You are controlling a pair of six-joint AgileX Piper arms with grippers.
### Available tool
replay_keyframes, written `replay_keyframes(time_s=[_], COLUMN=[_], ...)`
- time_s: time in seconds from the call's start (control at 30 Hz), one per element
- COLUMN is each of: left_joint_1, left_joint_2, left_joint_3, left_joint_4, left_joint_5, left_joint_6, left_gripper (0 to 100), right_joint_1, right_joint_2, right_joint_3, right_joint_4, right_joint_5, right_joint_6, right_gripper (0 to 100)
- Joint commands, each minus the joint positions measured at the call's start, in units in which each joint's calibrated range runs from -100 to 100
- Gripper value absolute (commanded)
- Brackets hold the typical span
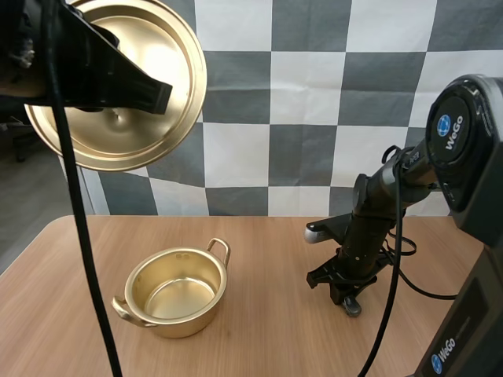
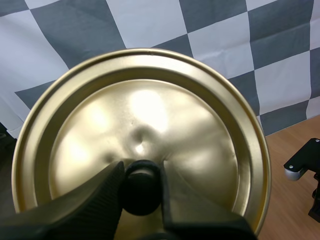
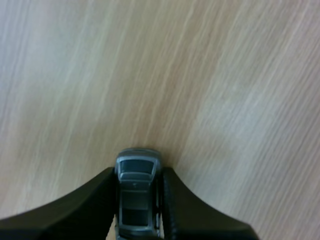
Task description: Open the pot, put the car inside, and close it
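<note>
- Table [image 1: 267, 251]: light wood-grain top. It carries the pot and the car.
- Right arm [image 1: 376, 206]: extends forward, then bends steeply down to the table, well to the right of the pot. The wrist points almost straight down.
- Left arm [image 1: 86, 59]: raised high, above and to the left of the pot, clear of the table.
- Lid [image 1: 161, 47]: brass-coloured disc held in the air well above the pot. It is tilted steeply, nearly on edge, with its knob side turned toward the left arm.
- Pot [image 1: 174, 292]: brass-coloured, with two loop handles. It stands upright on the table with its mouth uncovered and its inner bottom visible.
- Left gripper [image 2: 141, 185]: fingers clamped on the black knob [image 2: 141, 196] at the centre of the lid, one finger on each side.
- Right gripper [image 1: 346, 297]: tips down at the table surface, well right of the pot. The fingers are set narrow and pinch the car by its two flanks.
- Car [image 3: 136, 192]: small grey toy with dark windows. It sits on the table between the right gripper's fingers, outside the pot and well apart from it.
</note>
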Motion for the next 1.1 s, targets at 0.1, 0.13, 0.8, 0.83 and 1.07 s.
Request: replay_keyframes(time_s=[0.1, 0.13, 0.8, 0.83, 1.07], left_joint_1=[-0.02, -0.02, -0.02, -0.02, -0.02], left_joint_2=[-0.1, -0.1, -17.6, -18.4, -19.9], left_joint_3=[0.1, 0.1, 0.1, 0.1, 0.1], left_joint_4=[0.1, 0.2, 6.1, 6.6, 10.9], left_joint_5=[0.0, 0.0, 0.0, 0.0, 0.0], left_joint_6=[0.0, -0.1, -2.0, -2.0, -3.2], left_gripper=[0, 0, 0, 0, 0], right_joint_1=[0.0, 0.0, 2.1, 3.2, 13.9], right_joint_2=[-3.4, -4.9, -26.5, -26.0, -19.9], right_joint_3=[-1.0, -1.8, -17.3, -17.3, -17.3], right_joint_4=[0.8, 2.0, 31.0, 30.8, 31.6], right_joint_5=[1.0, 1.9, 38.3, 38.3, 38.3], right_joint_6=[-0.9, -1.3, -20.3, -20.3, -19.6], right_gripper=[0, 0, 0, 0, 0])
